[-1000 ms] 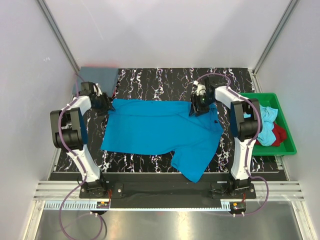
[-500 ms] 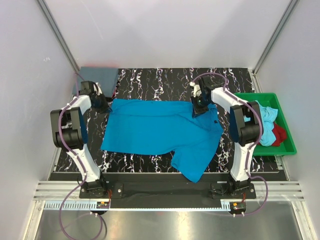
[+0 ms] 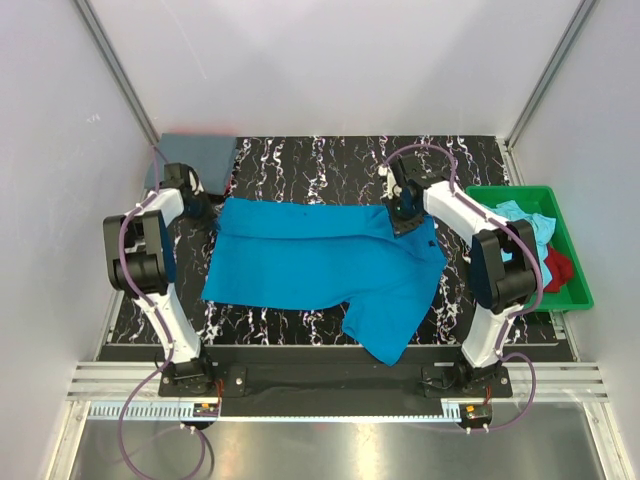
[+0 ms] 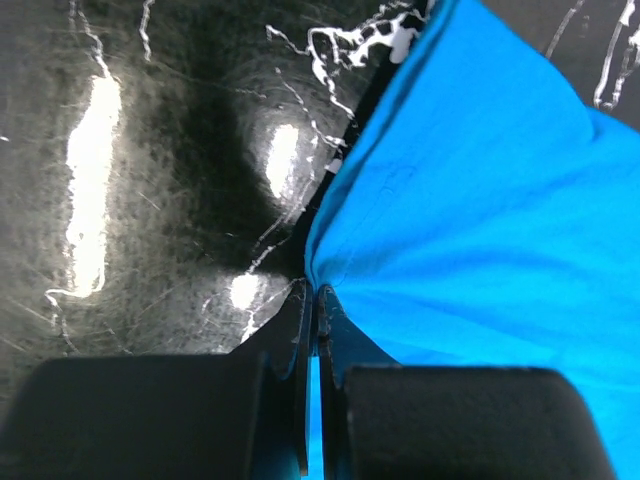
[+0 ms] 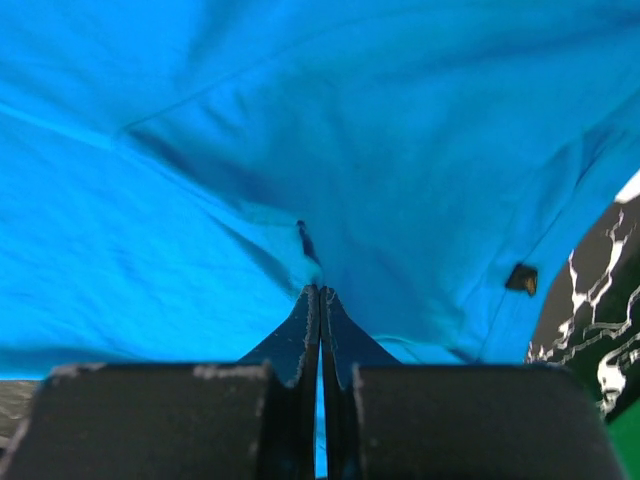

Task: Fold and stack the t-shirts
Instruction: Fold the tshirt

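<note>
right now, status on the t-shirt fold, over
Left gripper shut on turquoise t-shirt, far-left corner. Right gripper shut on the inner edge of its folded-over flap, right side. Shirt partly folded. Nothing blocking.

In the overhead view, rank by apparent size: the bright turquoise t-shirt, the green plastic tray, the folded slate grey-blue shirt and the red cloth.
Largest to smallest:
1. bright turquoise t-shirt
2. green plastic tray
3. slate grey-blue shirt
4. red cloth, only partly visible
</note>
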Motion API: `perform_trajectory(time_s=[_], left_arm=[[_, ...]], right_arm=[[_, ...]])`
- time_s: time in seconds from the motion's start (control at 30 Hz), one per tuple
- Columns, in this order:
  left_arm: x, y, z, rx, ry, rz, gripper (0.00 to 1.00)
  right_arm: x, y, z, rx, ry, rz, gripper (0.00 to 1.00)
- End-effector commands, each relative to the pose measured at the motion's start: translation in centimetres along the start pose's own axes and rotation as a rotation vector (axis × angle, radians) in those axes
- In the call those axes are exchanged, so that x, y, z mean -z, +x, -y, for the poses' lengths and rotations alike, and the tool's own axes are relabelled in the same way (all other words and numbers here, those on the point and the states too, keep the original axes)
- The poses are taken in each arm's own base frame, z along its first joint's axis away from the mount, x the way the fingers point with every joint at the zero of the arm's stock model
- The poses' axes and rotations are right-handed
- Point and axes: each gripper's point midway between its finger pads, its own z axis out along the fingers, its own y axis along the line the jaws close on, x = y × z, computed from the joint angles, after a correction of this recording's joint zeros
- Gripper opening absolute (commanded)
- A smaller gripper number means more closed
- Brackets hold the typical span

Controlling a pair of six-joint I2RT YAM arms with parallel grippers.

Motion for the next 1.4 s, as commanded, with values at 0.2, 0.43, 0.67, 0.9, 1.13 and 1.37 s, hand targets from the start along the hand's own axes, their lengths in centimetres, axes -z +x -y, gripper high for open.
perform_trajectory(time_s=[0.2, 0.43, 0.67, 0.9, 1.13, 1.37], left_arm=[[0.0, -1.7, -0.1, -0.035, -0.029, 0.027, 0.14], [0.2, 0.4, -0.6, -0.051, -0.07, -0.017, 0.05], [-0.4, 1.6, -1.3, -0.055, -0.108, -0.069, 0.29], [2.3, -0.5, -1.8, -0.09, -0.19, 0.03, 0.39], [6.9, -1.6, -1.4, 0.025, -0.236, 0.176, 0.37], [12.2, 0.0, -1.2, 0.207, -0.232, 0.324, 0.43]], right_arm=[[0.9, 1.9, -0.4, 0.048, 0.057, -0.031, 0.02], [0.6, 3.3, -1.5, 0.081, 0.04, -0.067, 0.05], [0.9, 4.3, -3.0, 0.061, -0.031, -0.106, 0.28], [3.5, 2.8, -5.6, 0.033, -0.161, -0.046, 0.28], [4.1, 2.8, -5.5, -0.495, -0.018, -0.027, 0.28], [6.7, 10.3, -7.7, -0.876, 0.109, -0.028, 0.29]])
